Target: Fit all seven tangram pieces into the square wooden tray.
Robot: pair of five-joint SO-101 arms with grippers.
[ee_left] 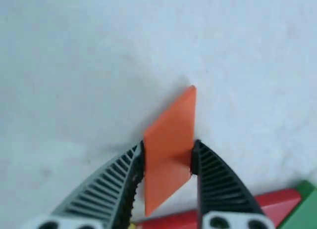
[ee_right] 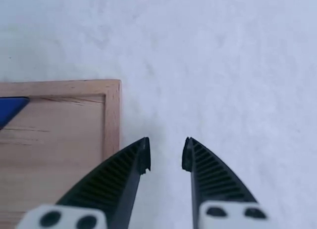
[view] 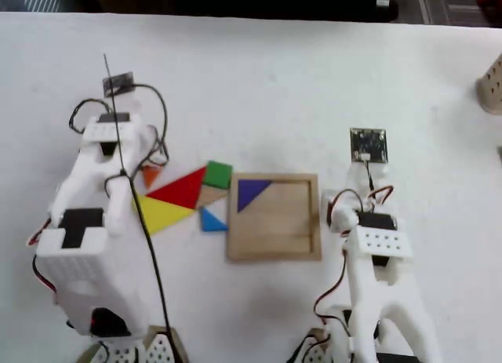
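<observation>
Orange piece [view: 150,173] in the high view: it lies just beside the left arm [view: 94,198], on the table's left half. Between it and the wooden tray [view: 274,255] mid-table sit the red triangle [view: 182,189], yellow triangle [view: 162,214], green square [view: 218,175] and small blue triangle [view: 211,219]. A low carry would, I reckon, plough straight through them. A violet triangle [view: 251,192] fills the tray's far-left corner. The black cable [view: 145,222] draped over the arm could snag.

Left wrist view: the left gripper [ee_left: 167,146] is pinched on the orange piece's edges. It's a thin hold, so it might twist or pop free. Lifted or not, I can't tell.

Right wrist view: the right gripper [ee_right: 166,154] is slightly parted and empty, just beside the tray's corner. A careless swing could nudge the tray.
</observation>
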